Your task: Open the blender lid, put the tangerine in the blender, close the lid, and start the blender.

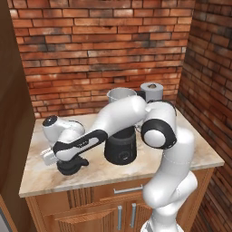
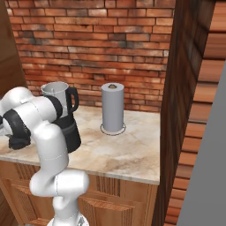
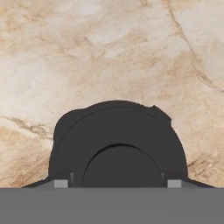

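Note:
The blender point(image 1: 120, 147) stands mid-counter on its black base, its clear jar point(image 2: 56, 90) open at the top. The blender lid point(image 1: 72, 166), a round black cap, lies flat on the counter at the left and also shows behind the arm point(image 2: 18, 142). My gripper point(image 1: 58, 159) hangs right over it, pointing down. In the hand view the lid point(image 3: 118, 135) is close up, with its raised knob between my gripper's point(image 3: 117, 183) two fingertips point(image 3: 61, 183). Whether the tips press on it is not clear. The tangerine is out of view.
A white-grey paper towel roll point(image 2: 112, 108) stands behind the blender near the brick wall. The marble counter point(image 1: 195, 152) ends at a dark wooden panel point(image 1: 11, 113) on the left and a brick side wall point(image 1: 208, 81) on the right.

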You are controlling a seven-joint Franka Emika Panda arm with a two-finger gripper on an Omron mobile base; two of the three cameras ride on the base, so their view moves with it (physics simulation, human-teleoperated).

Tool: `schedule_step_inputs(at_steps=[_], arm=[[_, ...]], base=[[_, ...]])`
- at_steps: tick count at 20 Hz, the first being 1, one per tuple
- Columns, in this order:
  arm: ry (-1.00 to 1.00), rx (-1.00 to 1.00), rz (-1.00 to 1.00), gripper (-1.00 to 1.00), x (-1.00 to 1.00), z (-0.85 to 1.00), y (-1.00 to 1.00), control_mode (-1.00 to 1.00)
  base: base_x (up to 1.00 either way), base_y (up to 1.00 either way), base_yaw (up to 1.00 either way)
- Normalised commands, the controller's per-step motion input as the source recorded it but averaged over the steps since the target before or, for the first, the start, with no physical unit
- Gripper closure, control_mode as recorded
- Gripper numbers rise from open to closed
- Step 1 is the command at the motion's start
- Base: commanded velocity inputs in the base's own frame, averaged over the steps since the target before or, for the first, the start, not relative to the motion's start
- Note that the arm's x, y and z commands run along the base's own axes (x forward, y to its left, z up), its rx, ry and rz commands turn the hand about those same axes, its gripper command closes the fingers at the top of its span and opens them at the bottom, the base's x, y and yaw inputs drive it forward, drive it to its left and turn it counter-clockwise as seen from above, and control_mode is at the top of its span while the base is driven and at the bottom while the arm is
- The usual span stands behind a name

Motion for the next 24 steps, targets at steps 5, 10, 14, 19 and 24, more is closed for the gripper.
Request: schedule_step_inputs(at_steps=[5, 10, 14, 19, 24], arm=[[-0.13, 0.01, 0.0, 1.0, 0.0, -0.25, -0.28, -1.0], [-0.12, 0.04, 0.02, 1.0, 0.0, -0.31, -0.39, -1.0], [-0.06, 0.05, 0.01, 1.0, 0.0, -0.16, -0.38, -1.0], [0.0, 0.02, 0.0, 1.0, 0.04, 0.27, -0.11, -1.0], [0.0, 0.0, -0.01, 1.0, 0.01, 0.96, -0.09, -1.0]], base=[[0.0, 0.0, 0.0], [0.0, 0.0, 0.0], [0.0, 0.0, 0.0], [0.0, 0.0, 0.0], [0.0, 0.0, 0.0]])
